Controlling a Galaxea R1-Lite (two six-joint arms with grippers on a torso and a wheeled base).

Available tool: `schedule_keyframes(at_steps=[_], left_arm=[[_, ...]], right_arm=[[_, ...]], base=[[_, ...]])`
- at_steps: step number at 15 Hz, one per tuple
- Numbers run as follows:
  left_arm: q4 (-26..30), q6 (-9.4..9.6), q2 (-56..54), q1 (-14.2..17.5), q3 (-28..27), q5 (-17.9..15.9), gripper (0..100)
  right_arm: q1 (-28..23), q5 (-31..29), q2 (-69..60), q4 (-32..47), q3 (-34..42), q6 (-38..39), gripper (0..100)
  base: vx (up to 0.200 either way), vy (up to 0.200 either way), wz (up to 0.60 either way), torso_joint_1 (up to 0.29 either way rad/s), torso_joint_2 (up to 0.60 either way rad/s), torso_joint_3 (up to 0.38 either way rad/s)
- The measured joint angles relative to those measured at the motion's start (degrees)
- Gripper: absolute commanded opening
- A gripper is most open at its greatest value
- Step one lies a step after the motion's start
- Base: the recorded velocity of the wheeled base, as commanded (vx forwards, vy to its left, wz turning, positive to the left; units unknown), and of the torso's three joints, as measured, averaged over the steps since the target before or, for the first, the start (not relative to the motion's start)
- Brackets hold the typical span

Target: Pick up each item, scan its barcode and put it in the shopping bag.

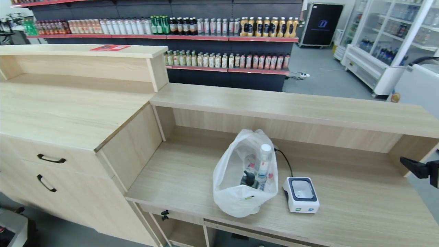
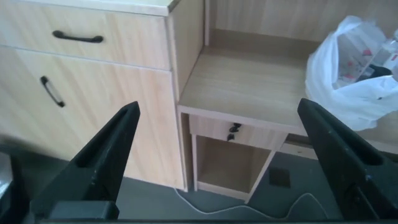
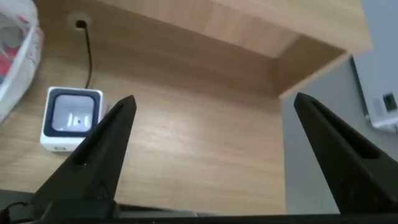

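A white plastic shopping bag [image 1: 245, 178] stands open on the wooden counter [image 1: 360, 202]. Inside it I see a white bottle [image 1: 263, 162] and a dark pump bottle [image 1: 249, 179]. Just right of the bag sits the white barcode scanner [image 1: 300, 194], its cable running to the back wall. The scanner [image 3: 69, 118] and the bag's edge [image 3: 15, 68] lie beyond my open right gripper [image 3: 214, 155], which hovers over the counter's right part with nothing in it. A finger of that gripper [image 1: 416, 168] pokes in at the counter's right end. My left gripper [image 2: 227, 158] hangs open and empty off the counter's front left corner, the bag [image 2: 354, 71] farther off.
A raised ledge [image 1: 295, 108] runs along the counter's back. A taller cabinet with drawers [image 1: 51, 157] stands to the left. Under the counter's front is a keyed drawer [image 2: 233, 132] above an open cubby. Shelves of bottles [image 1: 212, 27] and glass fridges [image 1: 387, 41] stand in the room behind.
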Motion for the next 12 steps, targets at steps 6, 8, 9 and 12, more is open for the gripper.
schedule_keyframes(at_steps=[6, 8, 9, 12], left_arm=[[-0.02, 0.00, 0.00, -0.05, 0.00, 0.00, 100], [-0.02, 0.00, 0.00, 0.00, 0.00, 0.00, 100], [-0.02, -0.02, 0.00, 0.00, -0.05, 0.00, 100], [0.00, 0.00, 0.00, -0.05, -0.05, 0.00, 100]], right_arm=[[5.89, -7.30, -9.36, 4.35, 4.47, 15.19, 100], [7.77, -8.06, -15.19, 7.64, 6.84, 16.47, 100], [8.95, -8.94, -19.09, 9.52, 8.39, 17.51, 100], [11.57, -10.30, -31.09, 11.93, 16.27, 19.81, 100]], base=[[0.000, 0.000, -0.10, 0.000, 0.00, 0.000], [0.000, 0.000, 0.00, 0.000, 0.00, 0.000], [0.000, 0.000, 0.00, 0.000, 0.00, 0.000], [0.000, 0.000, 0.00, 0.000, 0.00, 0.000]])
